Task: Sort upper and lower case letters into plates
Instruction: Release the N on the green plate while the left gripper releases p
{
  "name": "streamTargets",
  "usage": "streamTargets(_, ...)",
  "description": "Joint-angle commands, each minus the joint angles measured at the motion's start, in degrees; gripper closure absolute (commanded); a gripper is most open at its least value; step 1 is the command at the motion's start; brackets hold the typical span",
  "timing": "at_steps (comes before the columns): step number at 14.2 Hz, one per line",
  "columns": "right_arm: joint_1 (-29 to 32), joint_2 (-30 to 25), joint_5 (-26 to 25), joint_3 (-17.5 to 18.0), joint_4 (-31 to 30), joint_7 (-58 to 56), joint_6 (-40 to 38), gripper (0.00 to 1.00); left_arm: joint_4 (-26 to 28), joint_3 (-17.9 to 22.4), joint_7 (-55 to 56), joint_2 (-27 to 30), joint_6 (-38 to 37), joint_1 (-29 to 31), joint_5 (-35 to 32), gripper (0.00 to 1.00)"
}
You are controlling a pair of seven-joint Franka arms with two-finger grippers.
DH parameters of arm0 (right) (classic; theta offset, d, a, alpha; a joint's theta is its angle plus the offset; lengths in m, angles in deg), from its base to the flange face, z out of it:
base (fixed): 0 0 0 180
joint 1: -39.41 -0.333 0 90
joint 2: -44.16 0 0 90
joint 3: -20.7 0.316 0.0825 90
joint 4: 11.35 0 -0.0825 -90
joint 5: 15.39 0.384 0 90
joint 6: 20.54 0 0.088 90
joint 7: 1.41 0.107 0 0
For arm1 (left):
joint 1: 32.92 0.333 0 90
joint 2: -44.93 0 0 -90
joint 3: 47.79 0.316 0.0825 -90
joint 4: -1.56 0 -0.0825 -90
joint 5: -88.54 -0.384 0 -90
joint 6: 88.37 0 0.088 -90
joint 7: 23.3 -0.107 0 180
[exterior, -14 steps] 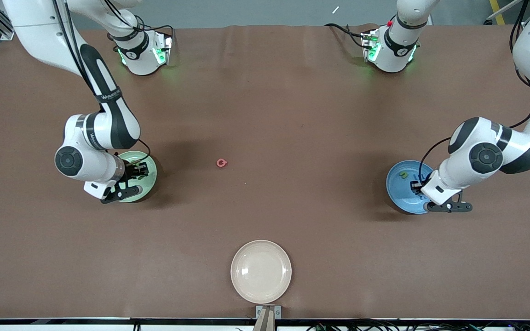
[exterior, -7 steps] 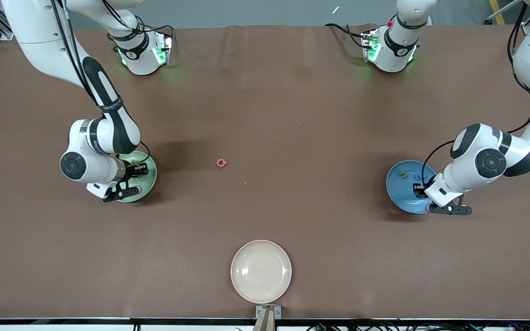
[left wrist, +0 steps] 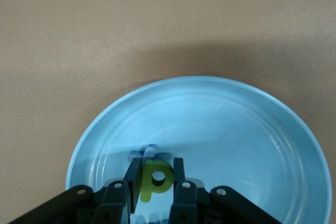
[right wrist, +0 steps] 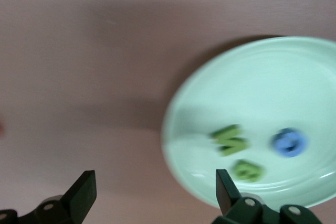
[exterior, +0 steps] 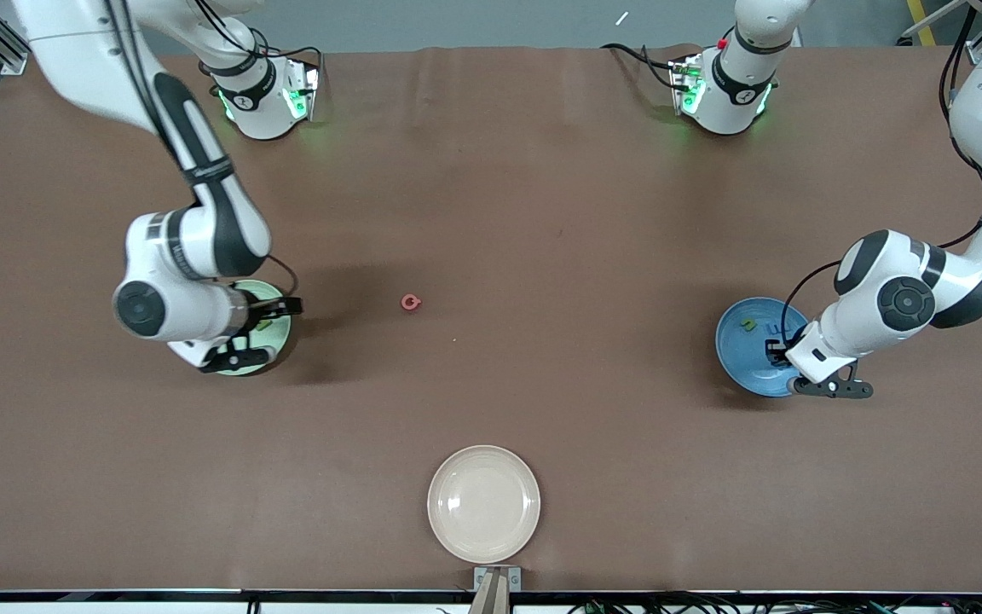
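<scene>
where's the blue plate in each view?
Front: blue plate toward the left arm's end of the table, partly under the left hand.
Left wrist: fills the lower frame.
Right wrist: not in it.
Left wrist landmark: the green letter the left hand grips.

A small green letter piece point(left wrist: 156, 178) reads as a lowercase "p"; it is pinched between the fingers of the left gripper point(left wrist: 156, 178) over the blue plate point(left wrist: 236, 129). A pinkish red letter piece point(exterior: 410, 302) lying on the brown table point(exterior: 542, 213) looks like a "G" or "a", too small to tell which. The letters in the green plate point(right wrist: 294, 77) are too blurred to read.
</scene>
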Motion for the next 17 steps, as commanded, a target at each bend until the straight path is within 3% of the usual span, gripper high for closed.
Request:
streamTargets(1,-7.8,-0.4,0.9,-0.3,-1.0,13.7,4.1,0.0,0.4,0.8,-0.2,-0.5,0.7,0.0,-2.8,0.92)
streamTargets(3,-12.9,0.1,0.9,-0.3,-1.0,23.3,9.0,0.0,0.4,0.8,-0.3,-0.6,0.7,0.0,-2.9,0.88)
streamTargets(4,-14.8,0.5,0.9,-0.3,-1.0,26.8,10.7,0.0,0.4,0.8,-0.4,-0.6,0.8,0.1,-2.9,0.79)
streamTargets(5,-16.2,0.8,0.9,-0.3,-1.1,28.1,12.0,0.0,0.4,0.8,-0.4,-0.4,0.8,0.1,-2.9,0.61)
streamTargets(7,-18.7,1.3,0.9,-0.4,-1.7,28.7,14.3,0.0,0.3,0.7,-0.8,0.3,0.7,0.3,-2.9,0.04)
streamTargets(11,-22.3,2.7,0.8,-0.4,-4.9,31.8,20.6,0.01,0.3,-2.5,-0.6,2.4,-0.5,2.2,-2.1,0.0)
streamTargets(13,-24.0,3.9,0.6,-0.5,-5.0,34.0,21.4,0.02,0.1,-8.9,-0.7,2.3,-5.3,7.1,-2.1,0.0)
streamTargets(15,-24.4,4.2,0.4,-0.5,-5.0,34.0,22.4,0.17,-0.2,-16.0,-0.8,2.3,-10.6,12.3,-2.0,0.0)
streamTargets(17,-25.4,5.0,0.1,-0.6,-5.0,34.0,23.0,0.26,-0.2,-19.3,-1.0,2.2,-12.0,15.3,-0.9,0.0)
